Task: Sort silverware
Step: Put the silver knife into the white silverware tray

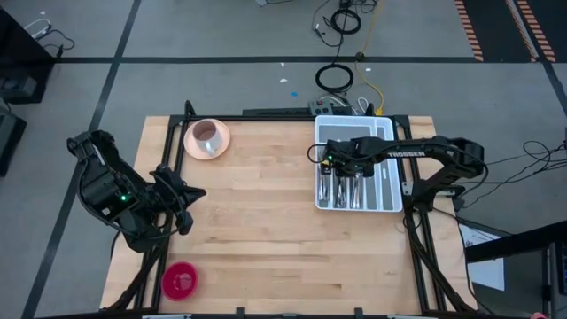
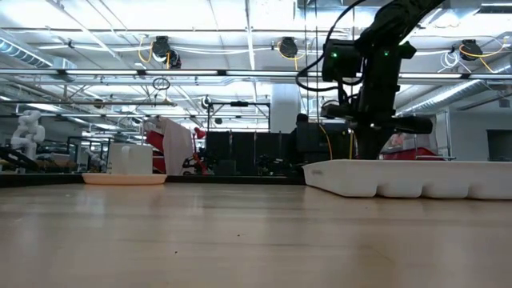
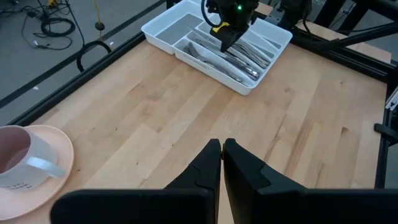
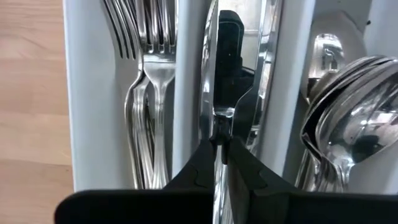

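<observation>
From above, the pale wooden tabletop (image 1: 275,221) carries a white plastic compartmented cutlery tray (image 1: 390,182) at its right side, with the shiny silver metal silverware (image 1: 345,189) lying in the tray's long compartments. The right claw (image 1: 335,159) reaches in over the tray from the right. The left claw (image 1: 190,195) waits near the tabletop's left edge, well apart from the tray. A white cup on a peach saucer (image 1: 207,137) stands at the far left corner, and a red round disc (image 1: 180,280) lies near the front left corner.

At table height, the right arm comes down over the white tray (image 2: 408,178); the saucer (image 2: 124,178) sits far off to the left.

In the left wrist view, the left claw (image 3: 221,152) has its fingers pressed together, pinching nothing.

In the right wrist view, the right claw (image 4: 222,146) is pinching a table knife (image 4: 212,81) in the middle compartment, between forks (image 4: 149,74) on one side and spoons (image 4: 348,118) on the other.
</observation>
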